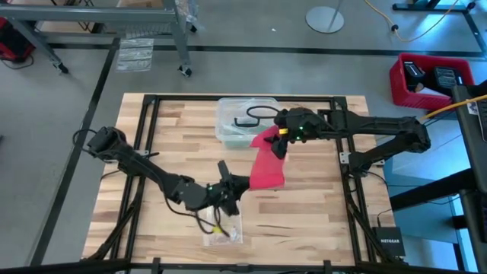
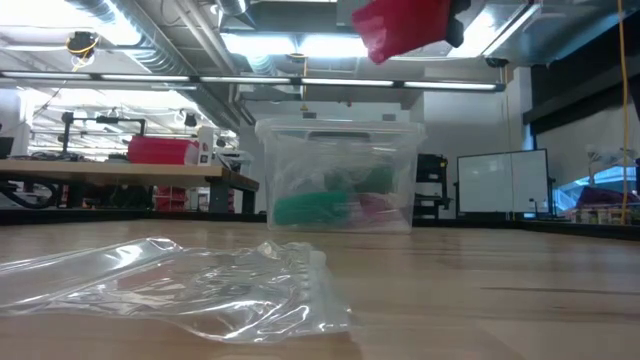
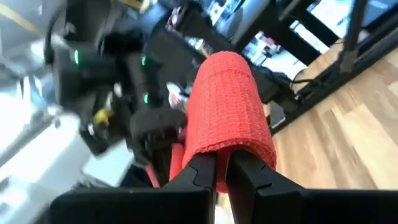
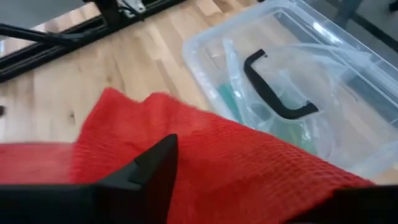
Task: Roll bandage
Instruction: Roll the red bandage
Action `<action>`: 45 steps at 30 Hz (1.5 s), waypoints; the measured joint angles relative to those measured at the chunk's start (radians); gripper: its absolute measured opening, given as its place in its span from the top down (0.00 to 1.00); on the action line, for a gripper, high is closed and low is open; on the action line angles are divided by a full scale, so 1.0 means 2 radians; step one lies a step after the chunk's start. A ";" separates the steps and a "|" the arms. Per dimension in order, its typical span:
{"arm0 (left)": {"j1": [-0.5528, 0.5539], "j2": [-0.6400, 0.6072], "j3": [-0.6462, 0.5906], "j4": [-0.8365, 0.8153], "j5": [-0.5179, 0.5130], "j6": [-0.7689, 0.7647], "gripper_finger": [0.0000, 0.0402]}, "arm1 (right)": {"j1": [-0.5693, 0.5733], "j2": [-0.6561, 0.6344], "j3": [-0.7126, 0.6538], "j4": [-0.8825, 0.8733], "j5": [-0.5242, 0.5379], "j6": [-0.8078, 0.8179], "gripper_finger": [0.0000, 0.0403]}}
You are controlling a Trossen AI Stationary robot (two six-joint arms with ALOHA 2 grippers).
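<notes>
Worktop: wooden worktop (image 1: 167, 137) in a black frame, workshop floor and benches beyond; both arms reach in over its middle.
Clear box: lidded plastic box (image 1: 240, 122) with a black handle near the far edge of the worktop, something green and something red lying inside it (seen through the wall in the low view).
Plastic bag: small clear bag (image 2: 190, 285) lying flat near the near edge, below the left arm.
Bandage: red bandage (image 1: 268, 161) held off the worktop as a flat band strung between the two grippers, over the middle and just in front of the clear box; its long axis runs from the near-left end up to the far-right end.
Left gripper: left gripper (image 3: 222, 177) pinched tight on the near end of the band, which hangs straight ahead of its fingertips (image 3: 249, 168).
Right gripper: right gripper (image 1: 280, 142) at the far end, beside the box; the cloth drapes over one dark finger (image 4: 149, 168), but the jaws are parted, not pinching.
Key relation: the band lies lengthwise between the hands, so rolling would likely run along that line, from the left-held end toward the right one (a judgement only).
Nearer arm: both reach the cloth; only the left shows a firm hold.
</notes>
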 joint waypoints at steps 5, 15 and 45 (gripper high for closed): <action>0.011 -0.024 0.000 -0.001 0.047 -0.074 0.97 | 0.000 -0.001 0.000 -0.039 0.014 -0.013 0.42; 0.033 -0.138 0.000 -0.184 0.104 -0.219 0.97 | 0.000 -0.001 0.000 0.003 0.011 -0.044 0.42; 0.057 -0.150 -0.034 -0.377 0.114 -0.335 0.97 | 0.000 -0.054 -0.001 0.449 -0.296 0.179 0.42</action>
